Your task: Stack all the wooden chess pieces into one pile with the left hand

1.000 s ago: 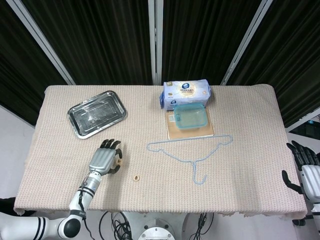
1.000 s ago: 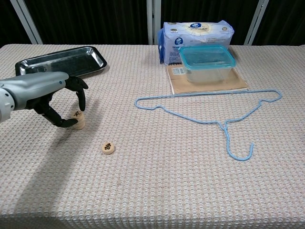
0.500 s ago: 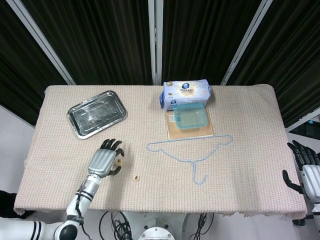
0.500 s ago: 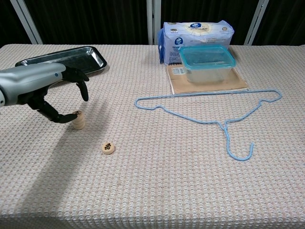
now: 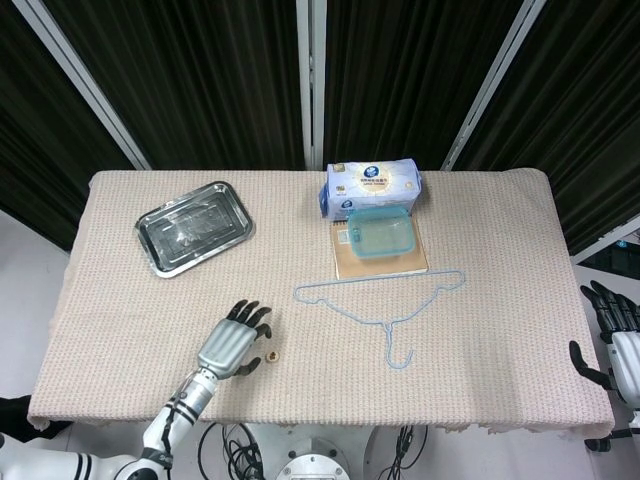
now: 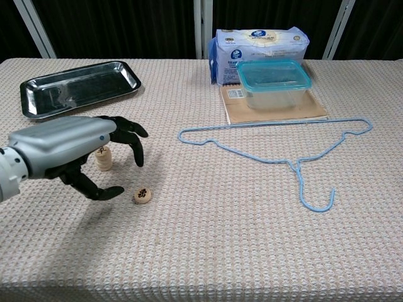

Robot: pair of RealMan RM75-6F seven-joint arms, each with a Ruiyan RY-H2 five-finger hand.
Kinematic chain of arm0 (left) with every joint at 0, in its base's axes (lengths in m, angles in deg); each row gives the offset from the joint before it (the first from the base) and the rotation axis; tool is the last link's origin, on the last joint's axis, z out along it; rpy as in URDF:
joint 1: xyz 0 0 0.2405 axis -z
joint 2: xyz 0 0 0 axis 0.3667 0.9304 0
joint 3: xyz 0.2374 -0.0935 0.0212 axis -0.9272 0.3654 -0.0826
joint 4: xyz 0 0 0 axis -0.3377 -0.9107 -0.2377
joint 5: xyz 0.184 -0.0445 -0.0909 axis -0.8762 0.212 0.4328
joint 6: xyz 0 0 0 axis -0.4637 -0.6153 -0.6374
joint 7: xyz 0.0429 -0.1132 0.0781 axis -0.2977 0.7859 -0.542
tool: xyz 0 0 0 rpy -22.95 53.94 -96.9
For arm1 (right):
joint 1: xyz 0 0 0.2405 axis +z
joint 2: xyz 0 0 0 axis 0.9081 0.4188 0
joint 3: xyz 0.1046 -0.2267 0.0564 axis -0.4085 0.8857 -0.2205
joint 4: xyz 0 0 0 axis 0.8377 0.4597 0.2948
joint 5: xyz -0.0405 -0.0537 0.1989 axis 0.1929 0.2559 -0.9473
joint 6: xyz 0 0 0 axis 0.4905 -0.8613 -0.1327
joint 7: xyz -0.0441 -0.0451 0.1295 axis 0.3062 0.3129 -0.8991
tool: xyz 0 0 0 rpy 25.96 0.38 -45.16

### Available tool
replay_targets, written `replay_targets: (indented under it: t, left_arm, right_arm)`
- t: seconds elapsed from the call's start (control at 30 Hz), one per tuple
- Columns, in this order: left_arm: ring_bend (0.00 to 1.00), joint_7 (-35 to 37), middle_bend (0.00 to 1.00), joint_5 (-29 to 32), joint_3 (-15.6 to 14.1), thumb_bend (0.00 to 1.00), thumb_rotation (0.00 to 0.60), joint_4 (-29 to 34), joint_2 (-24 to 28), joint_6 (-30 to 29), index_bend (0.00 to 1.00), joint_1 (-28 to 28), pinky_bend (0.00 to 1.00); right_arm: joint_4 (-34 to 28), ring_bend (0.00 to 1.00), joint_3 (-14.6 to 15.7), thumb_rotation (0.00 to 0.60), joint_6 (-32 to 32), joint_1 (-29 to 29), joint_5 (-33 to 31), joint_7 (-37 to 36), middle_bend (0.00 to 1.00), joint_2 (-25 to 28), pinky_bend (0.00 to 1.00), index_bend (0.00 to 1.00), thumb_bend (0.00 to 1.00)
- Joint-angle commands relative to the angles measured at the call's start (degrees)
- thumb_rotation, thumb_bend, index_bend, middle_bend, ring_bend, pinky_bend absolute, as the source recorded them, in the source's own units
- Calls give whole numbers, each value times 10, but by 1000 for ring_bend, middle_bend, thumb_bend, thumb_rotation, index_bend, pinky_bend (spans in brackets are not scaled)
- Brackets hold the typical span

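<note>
The head view looks steeply down from above the near edge, taking in the whole worktop [image 5: 480,400]. The chest view sits low and close, facing across it toward the curtains. Both share the tray [image 5: 194,227] [image 6: 75,86] and hanger [image 5: 385,300] [image 6: 283,151].

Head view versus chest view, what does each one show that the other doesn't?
Only the head view shows the right hand off the table's right edge. Only the chest view shows the small stack of wooden chess pieces, hidden behind the left hand in the head view. Both show the left hand open beside the loose chess piece, and the blue hanger.
</note>
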Motion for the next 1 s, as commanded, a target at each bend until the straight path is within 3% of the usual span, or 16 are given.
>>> replay_targets:
  t: [0.03,0.43,1.0]
  left_arm:
    - [0,10,88,-15,-3,310,600,-14,-13,12,378,2,0]
    - [0,-13,88,-24,-5,309,600,-57,-34,27,422,2,0]
    - [0,12,88,-31,2,310,600,-78,-43,44,446,-6,0]
  right_arm:
    - [3,0,0,600,-3,-2,0,-8,0,2,0,0,406]
    - [7,0,-1,600,-8,-5,3,-18,0,4,0,0,406]
    - [7,0,-1,600,-6,-5,2,-15,0,4,0,0,406]
